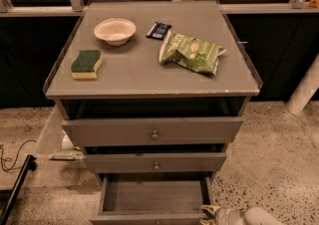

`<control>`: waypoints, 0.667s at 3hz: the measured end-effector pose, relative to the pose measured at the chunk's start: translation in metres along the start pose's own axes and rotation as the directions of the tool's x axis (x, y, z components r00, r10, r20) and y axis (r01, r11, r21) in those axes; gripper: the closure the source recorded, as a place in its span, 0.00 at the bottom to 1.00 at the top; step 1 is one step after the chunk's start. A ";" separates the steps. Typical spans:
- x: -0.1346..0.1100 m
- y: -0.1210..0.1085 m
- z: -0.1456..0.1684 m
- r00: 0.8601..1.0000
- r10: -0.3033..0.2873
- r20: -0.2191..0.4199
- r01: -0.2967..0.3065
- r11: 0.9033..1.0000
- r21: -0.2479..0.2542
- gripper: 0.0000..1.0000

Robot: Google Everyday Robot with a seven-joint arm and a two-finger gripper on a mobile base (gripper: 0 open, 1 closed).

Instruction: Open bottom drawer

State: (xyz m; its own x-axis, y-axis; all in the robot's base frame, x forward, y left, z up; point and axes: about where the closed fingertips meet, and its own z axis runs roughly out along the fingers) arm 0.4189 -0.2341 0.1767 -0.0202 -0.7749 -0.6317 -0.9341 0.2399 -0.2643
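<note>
Three grey drawers in this little cabinet, and the one that matters, the slim grey bottom drawer (154, 196), is standing well out of the frame. You can look straight down into its shallow grey interior, which has nothing in it that I can make out. Its front panel runs right along the bottom edge of the camera view, so only the top of the knob is in sight.

The tall grey top drawer (199, 130) and the mid-sized grey middle drawer (189, 162) both sit much further back, each with a small round metal knob at centre.

The robot's pale gripper (212, 211) pokes in at the bottom right, right at the drawer's front right corner and close enough that it could be touching. It's mostly cut off by the frame. I honestly can't tell how far open it is or whether it has hold of anything.

Up on the flat grey surface (149, 77) there's a white round bowl (114, 31), a green-and-yellow sponge (86, 64), a crinkly green snack bag (192, 52) and a small dark packet (158, 30), all lying apart from each other and well clear of the action.

My read on progress: the job looks basically done. The drawer is open far enough to show most of its floor. At most what's left is a last bit of pull, or the gripper just backing off from that corner.
</note>
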 end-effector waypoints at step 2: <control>0.000 0.000 0.000 1.000 0.000 0.000 0.000 1.000 0.000 0.11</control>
State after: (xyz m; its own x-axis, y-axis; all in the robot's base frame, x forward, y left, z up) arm 0.4189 -0.2340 0.1767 -0.0202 -0.7748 -0.6318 -0.9342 0.2399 -0.2643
